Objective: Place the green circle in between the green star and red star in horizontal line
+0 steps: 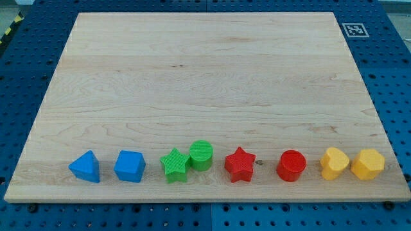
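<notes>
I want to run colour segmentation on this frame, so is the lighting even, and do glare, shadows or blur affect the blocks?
Camera view: lighting is soft and even over the wooden board, with no glare; the green circle, green star and red star cast only faint, short shadows; edges are sharp, with no blur; the board looks trapezoidal from perspective; my tip is not in view.

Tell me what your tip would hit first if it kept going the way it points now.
I can't: my tip is not in this view, so neither its position nor its heading shows. The green circle sits beside the green star, on its right and slightly higher, seemingly touching it, with a gap to the red star.
</notes>
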Tool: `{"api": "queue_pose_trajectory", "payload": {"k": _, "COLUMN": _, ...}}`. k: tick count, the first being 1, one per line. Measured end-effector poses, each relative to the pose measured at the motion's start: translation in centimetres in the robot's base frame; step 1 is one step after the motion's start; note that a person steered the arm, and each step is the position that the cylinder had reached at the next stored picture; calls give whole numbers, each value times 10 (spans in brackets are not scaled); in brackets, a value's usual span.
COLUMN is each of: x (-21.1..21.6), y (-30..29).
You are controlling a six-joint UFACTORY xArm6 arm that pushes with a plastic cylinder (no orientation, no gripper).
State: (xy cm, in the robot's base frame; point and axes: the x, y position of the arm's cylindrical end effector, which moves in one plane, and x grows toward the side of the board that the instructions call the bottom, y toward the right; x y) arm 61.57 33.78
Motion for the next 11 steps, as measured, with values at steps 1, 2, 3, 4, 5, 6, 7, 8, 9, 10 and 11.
{"api": "queue_pose_trajectory", "payload": {"k": 1, "x": -24, "y": 1}}
{"api": "queue_pose_trajectory", "payload": {"k": 2, "x": -81, "y": 0}}
{"api": "queue_pose_trajectory", "payload": {"k": 3, "x": -129, "y": -48}}
{"api": "queue_pose_trajectory", "payload": {"k": 4, "x": -130, "y": -161}}
{"api": "queue_pose_trajectory", "payload": {"k": 5, "x": -125, "y": -267}}
{"api": "queue_pose_trajectory", "payload": {"k": 6, "x": -121, "y": -355}}
{"api": "queue_pose_trajectory", "payload": {"k": 7, "x": -117, "y": -358}}
{"api": "queue_pose_trajectory", "payload": {"k": 8, "x": -103, "y": -358}}
{"api": "queue_pose_trajectory", "payload": {"k": 9, "x": -94, "y": -359}}
{"api": "queue_pose_trajectory", "payload": {"k": 10, "x": -78, "y": -360}}
{"api": "queue_pose_trajectory", "payload": {"k": 11, "x": -64, "y": -360}}
